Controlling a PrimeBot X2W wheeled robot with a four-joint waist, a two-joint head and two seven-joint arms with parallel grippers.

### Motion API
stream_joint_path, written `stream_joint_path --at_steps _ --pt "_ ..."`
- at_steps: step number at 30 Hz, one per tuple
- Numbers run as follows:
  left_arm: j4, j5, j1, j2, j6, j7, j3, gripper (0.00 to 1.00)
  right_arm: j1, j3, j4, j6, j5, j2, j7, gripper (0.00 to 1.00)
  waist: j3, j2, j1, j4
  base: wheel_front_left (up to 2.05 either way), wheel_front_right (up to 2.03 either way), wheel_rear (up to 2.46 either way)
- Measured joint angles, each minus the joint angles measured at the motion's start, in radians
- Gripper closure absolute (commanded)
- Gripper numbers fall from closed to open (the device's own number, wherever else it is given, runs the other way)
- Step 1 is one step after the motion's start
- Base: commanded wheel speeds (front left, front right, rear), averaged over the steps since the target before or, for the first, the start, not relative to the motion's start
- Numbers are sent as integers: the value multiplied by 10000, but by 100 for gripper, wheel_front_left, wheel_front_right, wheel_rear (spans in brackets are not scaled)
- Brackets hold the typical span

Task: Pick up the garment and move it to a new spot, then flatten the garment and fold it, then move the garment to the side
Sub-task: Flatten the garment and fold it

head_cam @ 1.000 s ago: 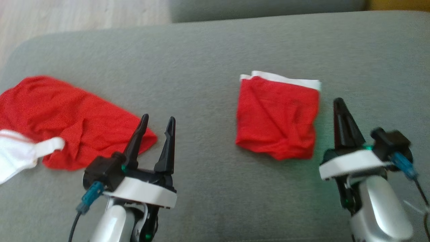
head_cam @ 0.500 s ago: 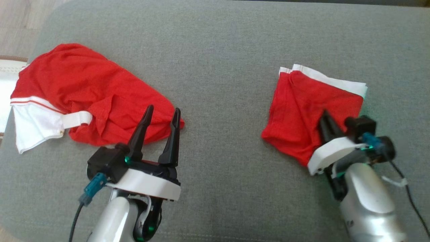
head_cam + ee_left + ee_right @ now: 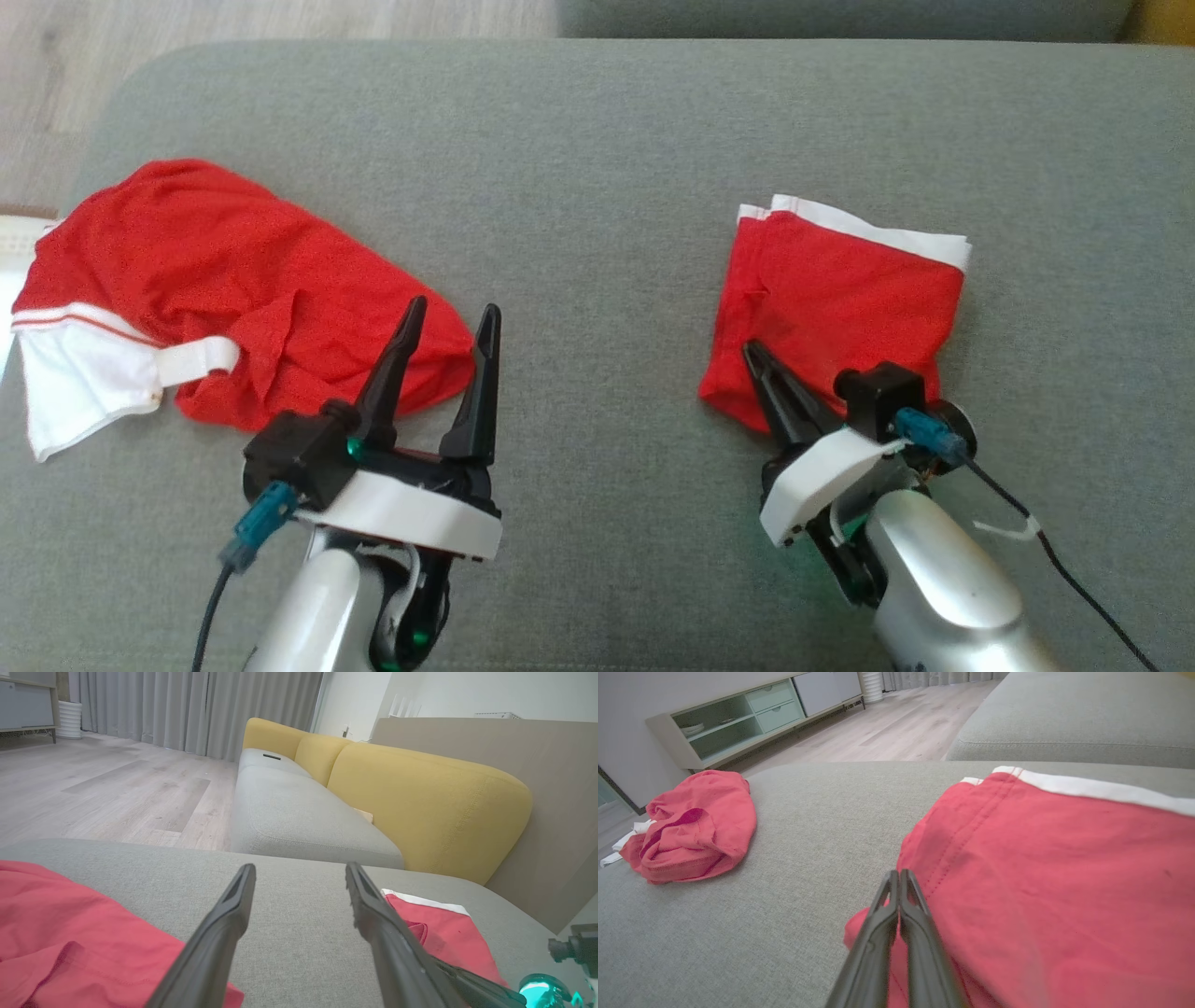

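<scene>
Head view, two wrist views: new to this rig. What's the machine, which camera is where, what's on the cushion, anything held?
A two-armed robot; each arm ends in a gripper with two long dark fingers. The head view looks down from its head at a grey sofa cushion. Each wrist view looks along one gripper's fingers. On the cushion lie a crumpled red garment, left, and folded red shorts with a white waistband, right. The left gripper is open and empty, near the crumpled garment. The right gripper is shut, its tip over the shorts' near corner; no cloth shows between its fingers, so nothing seems held.
</scene>
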Motion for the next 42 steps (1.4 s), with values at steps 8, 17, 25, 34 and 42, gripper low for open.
stream_joint_path --at_steps 8,17,25,34,42 --pt "15 15 35 0 0 0 12 0 184 -144 -932 0 35 -21 -12 100 -206 0 0 -237 0 0 0" --pt "2 13 174 0 -12 0 -4 0 180 -2596 -989 0 -1277 -40 82 100 -64 0 0 -158 0 0 0" --pt "36 13 125 0 -13 0 17 0 177 -420 -148 0 -278 -65 690 100 158 0 0 197 0 0 0" --pt "38 0 126 0 21 0 192 0 -241 -1883 27 0 -857 -69 92 100 117 0 0 73 0 0 0" --pt "-79 -69 -198 0 17 0 -25 0 -1287 -3110 384 0 -1710 -82 -295 100 578 0 0 148 0 0 0"
